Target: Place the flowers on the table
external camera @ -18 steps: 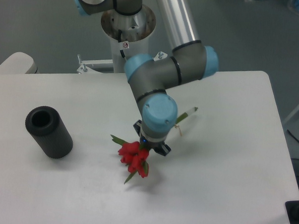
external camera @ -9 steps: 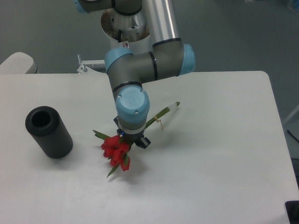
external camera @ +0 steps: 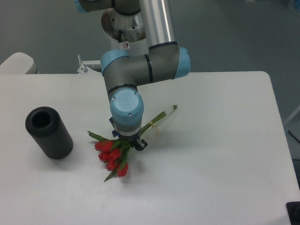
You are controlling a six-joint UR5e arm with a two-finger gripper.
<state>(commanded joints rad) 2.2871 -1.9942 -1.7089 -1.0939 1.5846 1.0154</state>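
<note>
Since half a second ago the arm (external camera: 142,67) has carried the flowers (external camera: 119,151) a little further toward nine o'clock, closing some of the gap to the black cylinder (external camera: 48,132); a second ago the bunch was farther still toward three o'clock. The gripper (external camera: 127,143) points down beneath the blue wrist cap (external camera: 125,107), which hides most of it, so only dark finger edges show at the bunch. The stems pass under it and the bunch has moved along with it, so it appears clenched on the flowers just above the blooms, though the fingers themselves cannot be made out.

The red blooms (external camera: 112,153) hang at about seven o'clock from the gripper, with green leaves sticking out toward nine and seven o'clock. The thin stems (external camera: 162,115) run out toward two o'clock, with a pale band partway along them. Whether the blooms touch the table (external camera: 222,160) cannot be told; a shadow lies close beneath them.

The black cylinder lies on the table well out at nine o'clock from the flowers, its open end facing up and toward the camera, apart from the bunch.
</note>
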